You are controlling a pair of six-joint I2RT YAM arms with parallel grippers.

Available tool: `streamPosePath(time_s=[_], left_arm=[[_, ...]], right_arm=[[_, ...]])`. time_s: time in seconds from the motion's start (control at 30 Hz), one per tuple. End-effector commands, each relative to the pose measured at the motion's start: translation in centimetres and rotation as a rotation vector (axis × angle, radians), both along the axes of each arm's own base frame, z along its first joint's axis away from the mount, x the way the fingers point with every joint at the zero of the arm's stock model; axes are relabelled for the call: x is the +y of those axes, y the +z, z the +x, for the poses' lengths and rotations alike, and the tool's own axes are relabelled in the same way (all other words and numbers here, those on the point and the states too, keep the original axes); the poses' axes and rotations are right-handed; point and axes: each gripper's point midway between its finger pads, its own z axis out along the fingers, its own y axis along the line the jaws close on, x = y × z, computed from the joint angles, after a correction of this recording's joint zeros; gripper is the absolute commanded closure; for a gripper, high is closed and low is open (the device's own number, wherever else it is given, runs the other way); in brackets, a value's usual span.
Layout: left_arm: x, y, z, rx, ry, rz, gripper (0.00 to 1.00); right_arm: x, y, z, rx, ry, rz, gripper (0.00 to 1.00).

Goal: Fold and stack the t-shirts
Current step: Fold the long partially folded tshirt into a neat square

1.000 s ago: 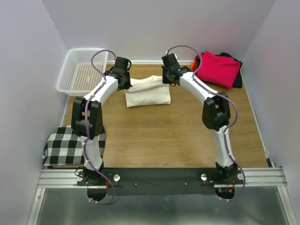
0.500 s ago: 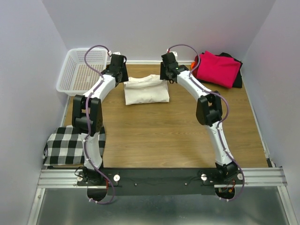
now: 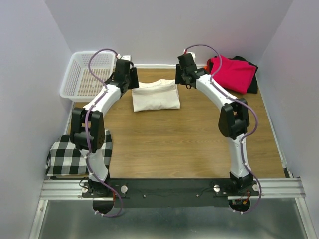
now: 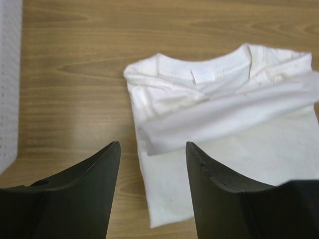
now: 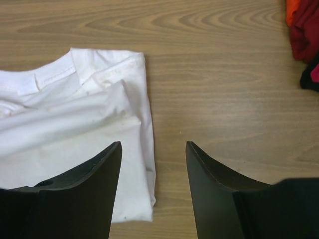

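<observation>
A cream t-shirt [image 3: 155,96] lies folded on the wooden table [image 3: 174,139], collar toward the back wall. My left gripper [image 3: 128,79] hovers open above its left edge, nothing between the fingers. In the left wrist view the cream t-shirt [image 4: 224,119] shows its neck label, with the left gripper [image 4: 152,147] over its side hem. My right gripper [image 3: 183,77] hangs open over the right edge; the right wrist view shows the cream t-shirt [image 5: 75,129] beside the right gripper [image 5: 153,145]. A folded magenta-red t-shirt [image 3: 232,72] rests on a black t-shirt [image 3: 253,82] at the back right, an orange t-shirt [image 3: 207,69] peeking out.
A white mesh basket [image 3: 87,74] stands at the back left, close to my left arm. A black-and-white checked cloth [image 3: 75,154] lies at the near left edge. Walls close in the table on the left, back and right.
Both grippers have opened and let go of the cream t-shirt, then lifted and drawn back toward the far wall. The shirt has settled flat in its fold.
</observation>
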Motion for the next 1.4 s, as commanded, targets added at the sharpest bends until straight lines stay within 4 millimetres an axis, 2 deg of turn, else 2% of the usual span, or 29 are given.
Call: streamPosePath(time_s=[0.0,0.13,0.17,0.27,0.3,0.33,0.37,0.4,0.47,0.5,0.53,0.57,0.6,0.63,0.67,0.7,0.73,0.83,0.87,0.9,1.03,1.1,1.13,1.2,1.23,1.27,1.3,1.33,1.37], left_arm=[[-3.4,-1.4,-2.9,0.059,-0.155,-0.043,0.38],[-4.5,-3.4,-4.1,0.109,-0.169,-0.037,0.43],[-4.8,-3.7,-4.2,0.116,-0.173,-0.03,0.43],[-5.2,-4.9,-3.8,0.131,-0.168,-0.029,0.43],[-5.4,-4.6,-3.3,0.124,-0.169,-0.033,0.43],[-5.0,-5.6,-2.7,0.136,-0.143,-0.01,0.43],[-5.1,-5.1,-1.8,0.118,-0.132,-0.011,0.43],[-5.1,-5.3,-1.4,0.122,-0.123,-0.009,0.43],[-5.2,-6.7,-0.6,0.147,-0.109,-0.005,0.43],[-5.5,-5.7,0.6,0.125,-0.104,-0.013,0.43],[-5.6,-7.5,1.0,0.16,-0.102,-0.003,0.43],[-5.6,-8.0,1.2,0.181,-0.1,0.004,0.43],[-5.9,-7.2,2.3,0.162,-0.091,-0.003,0.43],[-5.9,-8.8,2.6,0.189,-0.086,0.006,0.43],[-5.9,-9.3,2.9,0.197,-0.078,0.01,0.43],[-5.7,-8.6,3.9,0.173,-0.052,0.018,0.43],[-5.6,-9.5,4.3,0.181,-0.035,0.022,0.43],[-5.4,-8.4,5.9,0.128,0.006,0.022,0.43],[-5.4,-7.9,6.5,0.104,0.014,0.021,0.43],[-4.9,-6.9,7.0,0.074,0.045,0.032,0.43],[-4.2,-4.0,8.2,0.005,0.069,0.047,0.43],[-4.3,-3.4,7.9,0.007,0.048,0.051,0.43],[-4.5,-2.3,7.8,-0.007,0.034,0.043,0.43],[-5.0,-2.2,7.0,0.004,-0.012,0.035,0.43],[-5.1,-1.3,6.5,-0.003,-0.024,0.03,0.43],[-5.2,-1.0,6.1,-0.002,-0.039,0.029,0.43],[-5.3,-1.7,5.2,0.023,-0.071,0.032,0.43],[-5.4,-0.8,4.6,0.015,-0.081,0.029,0.43],[-5.4,-0.9,4.0,0.027,-0.098,0.032,0.43]], right_arm=[[2.6,-0.1,-3.0,0.061,0.093,0.084,0.38],[4.4,-1.1,-3.9,0.093,0.139,0.108,0.39],[4.7,-2.1,-3.9,0.11,0.144,0.103,0.39],[5.7,-2.7,-3.5,0.119,0.165,0.12,0.39],[6.1,-3.5,-3.2,0.129,0.169,0.123,0.39],[6.3,-3.7,-3.0,0.13,0.171,0.129,0.39],[6.4,-4.0,-2.8,0.132,0.171,0.131,0.39],[6.6,-5.3,-2.6,0.151,0.168,0.128,0.39],[7.2,-5.3,-1.9,0.139,0.173,0.137,0.39],[7.3,-5.4,-1.6,0.137,0.177,0.139,0.39],[7.6,-5.9,-1.2,0.135,0.179,0.138,0.39],[7.7,-5.9,-0.8,0.128,0.179,0.136,0.39],[7.6,-6.2,-0.5,0.122,0.17,0.126,0.39],[7.6,-7.2,-0.2,0.128,0.166,0.114,0.39],[7.7,-6.3,0.6,0.099,0.159,0.117,0.39],[7.3,-6.5,1.1,0.084,0.135,0.096,0.39],[7.1,-6.3,1.7,0.067,0.123,0.086,0.39],[6.5,-5.7,3.6,0.005,0.072,0.05,0.39],[6.4,-6.1,3.9,0.001,0.068,0.04,0.39],[6.1,-5.3,4.4,-0.023,0.056,0.035,0.39],[5.4,-3.6,4.1,-0.041,0.038,0.028,0.39],[5.5,-2.8,3.4,-0.036,0.053,0.035,0.38],[5.2,-2.4,2.6,-0.024,0.063,0.034,0.38],[5.3,-2.0,1.6,-0.005,0.085,0.045,0.38],[5.4,-0.5,0.9,-0.01,0.098,0.069,0.38],[5.0,-1.7,-0.1,0.029,0.104,0.059,0.38],[5.0,-1.8,-0.8,0.045,0.113,0.062,0.38],[5.3,-1.6,-1.5,0.056,0.126,0.073,0.38],[5.0,-1.8,-2.6,0.078,0.128,0.071,0.38]])
